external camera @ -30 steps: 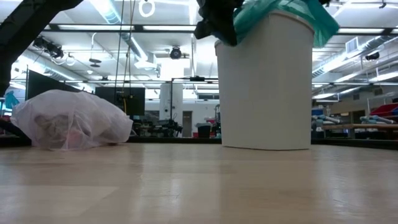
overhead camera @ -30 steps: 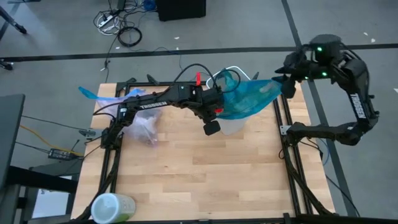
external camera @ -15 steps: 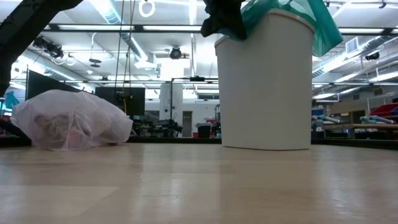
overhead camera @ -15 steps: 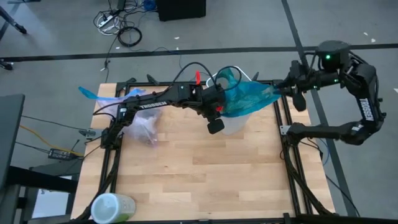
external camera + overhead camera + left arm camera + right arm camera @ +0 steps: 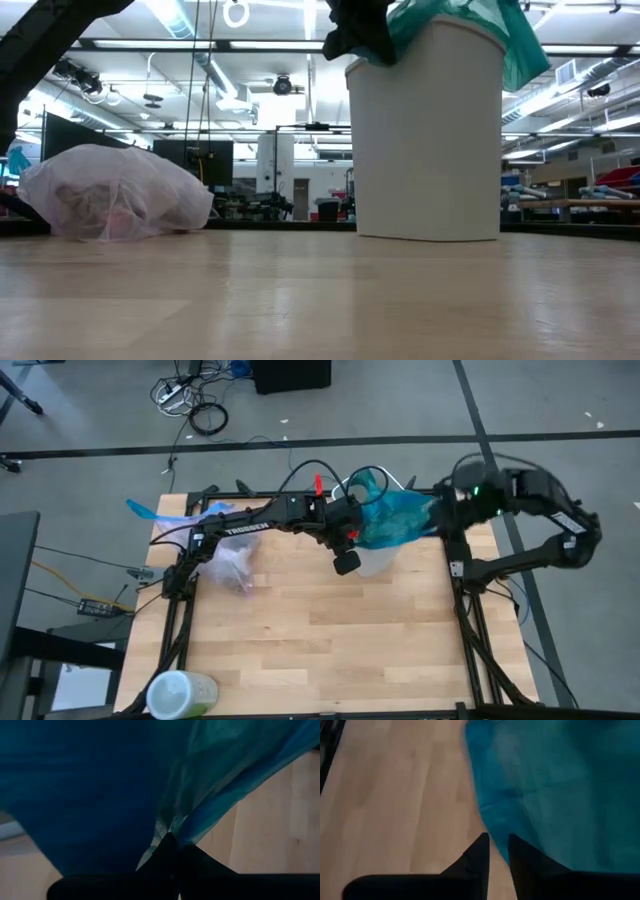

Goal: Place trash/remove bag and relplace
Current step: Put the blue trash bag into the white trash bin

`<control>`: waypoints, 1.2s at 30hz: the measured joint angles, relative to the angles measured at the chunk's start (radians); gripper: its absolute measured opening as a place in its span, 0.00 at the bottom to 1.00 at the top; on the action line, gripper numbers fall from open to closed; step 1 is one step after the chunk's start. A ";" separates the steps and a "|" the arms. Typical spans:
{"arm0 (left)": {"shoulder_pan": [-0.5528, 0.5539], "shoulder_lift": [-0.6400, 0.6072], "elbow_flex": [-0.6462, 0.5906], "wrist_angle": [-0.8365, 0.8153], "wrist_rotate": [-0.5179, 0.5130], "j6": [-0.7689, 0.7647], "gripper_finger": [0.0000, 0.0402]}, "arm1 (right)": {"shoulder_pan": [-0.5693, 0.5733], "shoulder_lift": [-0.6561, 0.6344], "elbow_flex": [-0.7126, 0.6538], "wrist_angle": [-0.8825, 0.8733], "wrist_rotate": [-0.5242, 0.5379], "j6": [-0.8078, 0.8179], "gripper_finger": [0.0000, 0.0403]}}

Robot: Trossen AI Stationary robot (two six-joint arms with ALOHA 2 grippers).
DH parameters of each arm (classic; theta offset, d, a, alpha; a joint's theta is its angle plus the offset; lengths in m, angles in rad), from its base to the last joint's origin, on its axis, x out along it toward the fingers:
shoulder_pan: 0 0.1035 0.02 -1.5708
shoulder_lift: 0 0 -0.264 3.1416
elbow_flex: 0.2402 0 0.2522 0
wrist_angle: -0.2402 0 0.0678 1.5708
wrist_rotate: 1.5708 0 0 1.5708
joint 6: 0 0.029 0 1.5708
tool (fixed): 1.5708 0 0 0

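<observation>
Worktop (image 5: 330,650): pale wooden slatted top in a dark metal frame, seen whole from above.
Bin (image 5: 425,140): white round plastic waste bin, upright toward the far right of the worktop, rim draped in teal plastic.
Teal bag (image 5: 395,520): opaque teal-green plastic bag, spread over the bin's mouth and drawn out toward the right edge of the worktop; one fold hanging down the bin's outer wall in the low view.
Bag (image 5: 115,195): thin translucent pale pink-lavender plastic bin liner, bunched in a rounded heap on the worktop near the far left corner, well apart from the bin; blue band trailing off past the frame in the high view.
Trash (image 5: 95,205): small pale crumpled scraps, dimly visible through the liner's skin; single items not distinguishable.
Left pincer (image 5: 172,842): at the bin's near-left rim, fingers pressed together on a gathered pleat of the teal bag.
Right pincer (image 5: 497,851): at the right edge of the worktop beside the teal bag's drawn-out end; two dark fingers with a narrow gap, teal plastic lying against one finger; grip on the plastic not determinable.
Green container (image 5: 182,693): pale green cylindrical object at the near left corner of the frame.
</observation>
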 joint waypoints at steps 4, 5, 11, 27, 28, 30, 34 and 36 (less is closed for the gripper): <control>0.000 0.000 0.000 -0.012 0.000 0.000 0.01 | 0.241 0.033 -0.056 -0.026 0.257 0.030 0.10; 0.000 0.000 0.000 -0.014 0.000 0.004 0.01 | 0.293 0.047 -0.059 -0.036 0.359 0.032 0.08; 0.000 0.000 0.000 -0.024 0.000 0.048 0.01 | 0.470 0.048 -0.006 -0.068 0.754 -0.002 0.01; -0.002 0.000 0.000 -0.019 0.000 0.049 0.01 | 0.456 0.074 0.013 0.049 0.900 -0.068 0.00; -0.002 0.000 0.000 -0.017 0.000 0.049 0.01 | 0.442 0.081 0.013 0.055 0.829 -0.065 0.00; -0.003 0.000 0.000 -0.017 0.000 0.049 0.01 | 0.428 0.101 0.012 0.061 0.747 -0.040 0.00; -0.006 0.000 0.000 -0.017 0.000 0.049 0.01 | 0.418 0.135 0.012 0.035 0.685 -0.016 0.00; -0.008 0.000 0.000 -0.019 0.000 0.049 0.01 | 0.417 0.160 0.012 0.035 0.630 -0.003 0.00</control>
